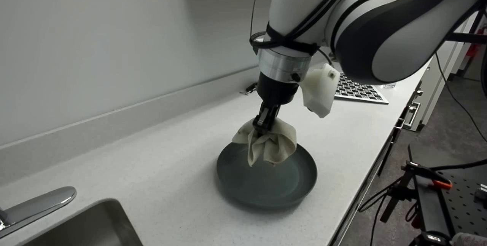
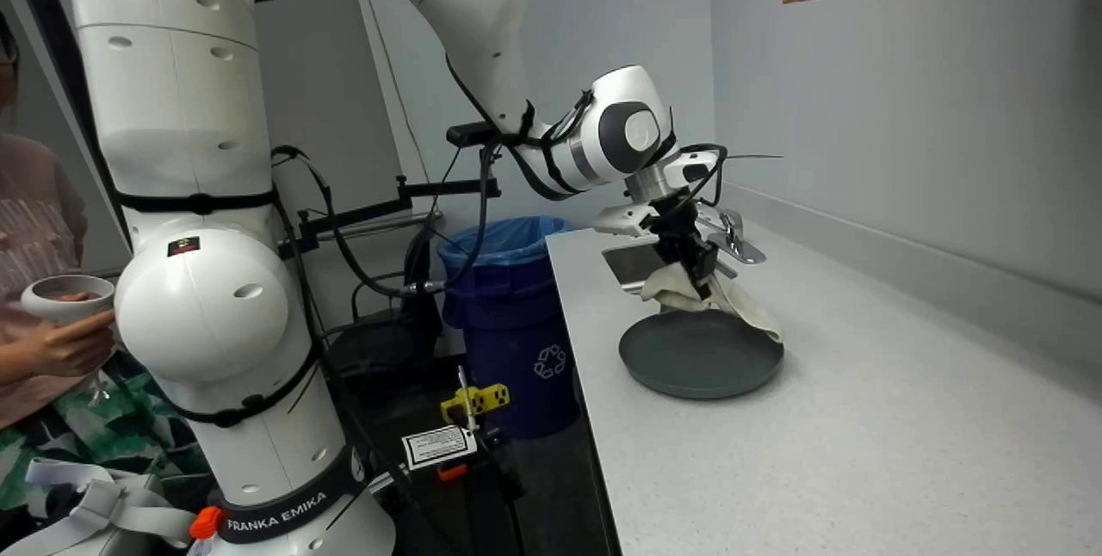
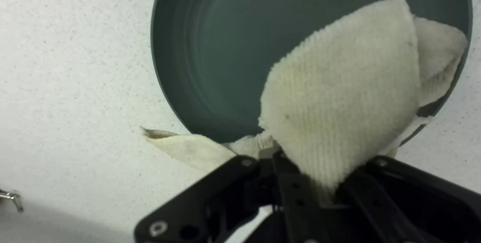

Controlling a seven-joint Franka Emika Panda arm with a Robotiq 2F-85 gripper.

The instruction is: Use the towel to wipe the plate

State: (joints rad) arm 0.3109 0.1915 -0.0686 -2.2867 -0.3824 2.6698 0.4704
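Note:
The cream-white towel (image 1: 274, 145) is bunched up, its folds flaring out below my gripper (image 1: 263, 126), which is shut on it. Beneath it the round dark grey-green plate (image 1: 266, 185) lies flat on the counter. In the wrist view a broad flap of ribbed towel (image 3: 342, 85) spreads over one side of the plate (image 3: 240, 47), and a thinner corner sticks out past the rim over the counter. The cloth covers the fingertips there. In an exterior view the towel (image 2: 745, 311) hangs over the plate's far edge; whether it presses on the plate's surface I cannot tell.
A steel sink (image 1: 95, 225) and a faucet (image 1: 42, 204) are at the near left. A checkered board (image 1: 359, 90) lies behind the arm, and a wall runs along the counter (image 1: 163, 185). A person holding a bowl (image 2: 69, 298) stands beside the robot's base.

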